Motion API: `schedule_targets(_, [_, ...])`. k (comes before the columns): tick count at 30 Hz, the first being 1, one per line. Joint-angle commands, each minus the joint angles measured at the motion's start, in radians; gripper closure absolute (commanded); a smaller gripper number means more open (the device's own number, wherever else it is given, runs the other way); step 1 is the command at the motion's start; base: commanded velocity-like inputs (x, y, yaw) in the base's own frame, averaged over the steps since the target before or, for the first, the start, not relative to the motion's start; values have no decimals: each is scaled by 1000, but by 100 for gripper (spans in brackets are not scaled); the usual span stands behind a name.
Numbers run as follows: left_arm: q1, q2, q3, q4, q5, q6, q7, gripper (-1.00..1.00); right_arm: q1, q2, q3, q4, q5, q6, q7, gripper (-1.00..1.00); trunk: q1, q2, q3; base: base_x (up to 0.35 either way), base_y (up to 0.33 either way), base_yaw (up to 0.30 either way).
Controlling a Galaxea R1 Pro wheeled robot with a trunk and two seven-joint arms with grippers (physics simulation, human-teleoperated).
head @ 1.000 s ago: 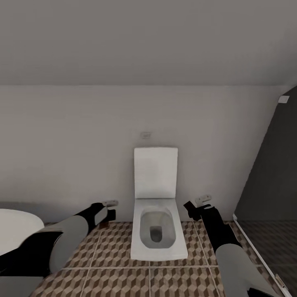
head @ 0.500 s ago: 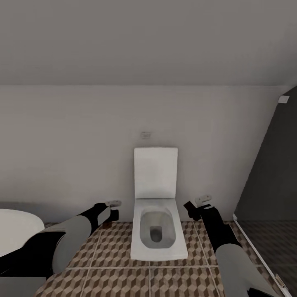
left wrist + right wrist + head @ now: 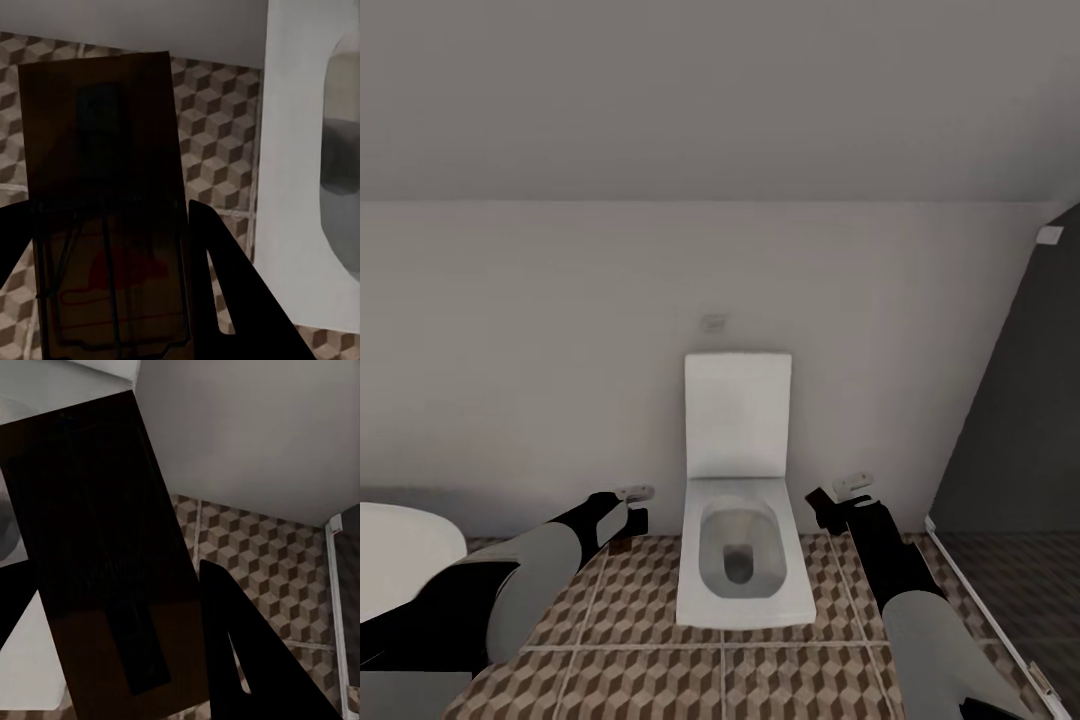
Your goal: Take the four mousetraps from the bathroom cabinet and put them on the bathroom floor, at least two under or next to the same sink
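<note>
Tan mousetrap [image 3: 105, 225] sits clamped in the left gripper [image 3: 112, 247], another mousetrap [image 3: 105, 562] in the right gripper [image 3: 112, 615]; neither is yet on the bathroom floor [image 3: 780, 680].

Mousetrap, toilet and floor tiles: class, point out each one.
mousetrap [image 3: 105, 225], left wrist view, middle of its board
toilet [image 3: 738, 425], head view, raised lid
bathroom floor [image 3: 660, 685], head view, bare cube-pattern tile
</note>
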Motion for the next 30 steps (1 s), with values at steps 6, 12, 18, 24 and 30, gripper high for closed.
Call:
schedule_targets(6, [-1,0,4,1,6,4,4,100,-1,0,-5,-2,11,2,4,100,23,-43,-20,0,0,0])
schedule_targets(12, [-1,-3,4,2,6,4,4,100,-1,-4,-6,-1,10,0,2,100,46,-85,-39,0,0,0])
schedule_targets(18, [-1,-5,4,2,6,5,4,100,-1,-16,-7,0,7,-16,1,100,69,-127,-58,0,0,0])
schedule_targets(24, [-1,-4,4,2,7,5,3,100,-1,-19,-8,24,6,-31,1,100,92,-169,-76,0,0,0])
schedule_targets(30, [-1,-3,4,4,8,5,3,100,-1,-20,-8,37,6,-48,1,100,115,-211,-95,0,0,0])
